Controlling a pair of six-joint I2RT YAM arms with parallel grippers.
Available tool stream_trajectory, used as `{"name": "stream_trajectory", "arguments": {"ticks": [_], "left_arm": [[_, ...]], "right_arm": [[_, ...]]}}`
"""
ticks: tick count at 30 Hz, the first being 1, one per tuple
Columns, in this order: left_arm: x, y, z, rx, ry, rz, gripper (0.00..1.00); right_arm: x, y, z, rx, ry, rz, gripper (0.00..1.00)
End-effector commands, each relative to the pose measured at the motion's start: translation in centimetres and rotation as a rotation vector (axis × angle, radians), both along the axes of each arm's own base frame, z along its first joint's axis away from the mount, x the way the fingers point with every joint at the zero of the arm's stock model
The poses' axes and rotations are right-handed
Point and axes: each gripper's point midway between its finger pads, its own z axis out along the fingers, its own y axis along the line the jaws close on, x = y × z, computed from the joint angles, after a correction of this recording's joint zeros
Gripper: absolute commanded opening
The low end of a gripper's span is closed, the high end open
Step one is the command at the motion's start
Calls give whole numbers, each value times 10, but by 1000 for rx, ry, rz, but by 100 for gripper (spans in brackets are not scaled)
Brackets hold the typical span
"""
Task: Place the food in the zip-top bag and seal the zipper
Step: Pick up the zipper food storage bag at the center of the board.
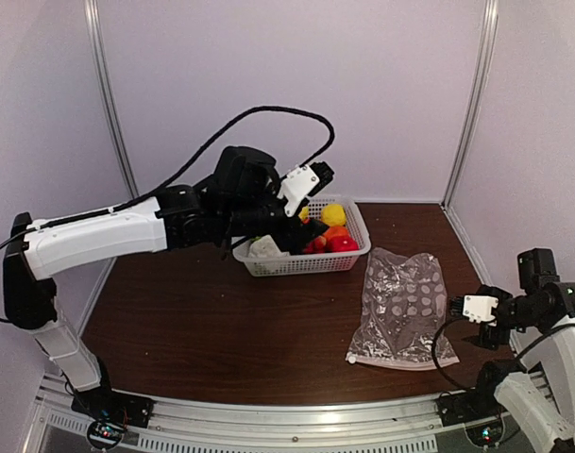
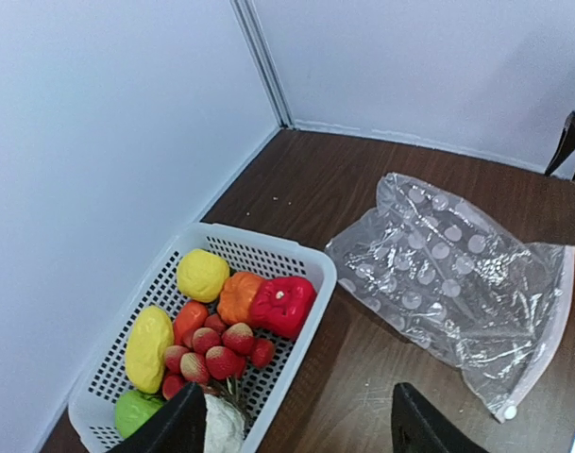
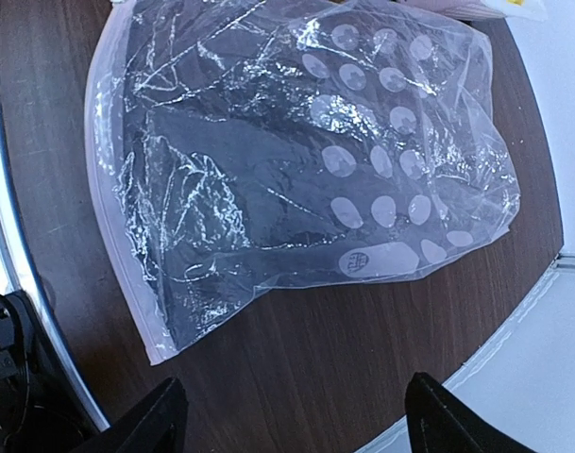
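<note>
left wrist view, cauliflower (image 2: 221, 427) half hidden, left claw (image 2: 295, 392) part open and right claw (image 3: 296, 380) open, empty

Even, fairly bright light fills every view, with a cool lilac cast on the walls. White glare streaks the creases of the zip-top bag (image 3: 268, 170) in the right wrist view (milder from above). The overhead picture is soft, and shadows on the table (image 1: 202, 321) are faint.
</note>
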Motion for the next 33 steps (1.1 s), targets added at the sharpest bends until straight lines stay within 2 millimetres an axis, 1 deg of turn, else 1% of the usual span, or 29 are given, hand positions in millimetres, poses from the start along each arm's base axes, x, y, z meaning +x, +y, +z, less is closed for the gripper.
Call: {"name": "stream_trajectory", "arguments": {"ticks": [1, 2, 4, 8, 10, 12, 13, 14, 16, 18, 23, 24, 26, 27, 28, 30, 31, 32, 33], "left_arm": [[-17, 7, -38, -151, 253, 29, 67], [-20, 10, -37, -183, 268, 30, 66], [-25, 13, -44, -218, 288, 30, 66], [-29, 17, -59, -212, 317, 51, 65], [-30, 17, -63, -214, 332, 54, 65], [-34, 14, -63, -217, 342, 43, 64], [-35, 12, -63, -215, 339, 36, 64], [-38, 11, -62, -211, 334, 27, 64], [-43, 9, -61, -190, 317, 9, 63], [-52, 6, -60, -160, 290, -24, 63], [-66, 4, -62, -79, 209, -71, 63], [-67, 5, -62, -75, 205, -73, 63], [-74, 4, -64, -71, 208, -100, 60], [-82, 0, -65, -62, 197, -140, 59], [-93, -3, -71, -29, 152, -188, 58], [-117, -15, -78, 16, 60, -284, 59], [-129, -23, -83, 40, 30, -325, 59], [-135, -32, -87, 66, 4, -347, 58], [-140, -42, -96, 112, -10, -368, 56]], "right_arm": [[-3, 6, -17, -33, 50, 120, 79], [1, 6, -21, -38, 67, 121, 78], [9, 10, -30, -44, 110, 123, 78], [24, 32, -43, -26, 152, 137, 86], [34, 43, -53, -58, 136, 144, 85], [49, 50, -59, -76, 108, 111, 74], [52, 55, -61, -63, 124, 105, 68], [57, 59, -56, -42, 136, 96, 62], [63, 65, -53, -14, 182, 61, 52], [62, 66, -53, -14, 213, 61, 46], [58, 61, -56, -38, 239, 53, 22], [56, 62, -54, -33, 243, 54, 18], [52, 63, -45, -10, 242, 48, 18], [51, 64, -38, 5, 230, 40, 18], [49, 64, -29, 24, 214, 26, 19], [50, 62, -9, 81, 164, -29, 20], [53, 61, 2, 129, 139, -73, 23], [57, 59, 14, 178, 112, -121, 30], [61, 54, 21, 200, 94, -167, 36]]}}
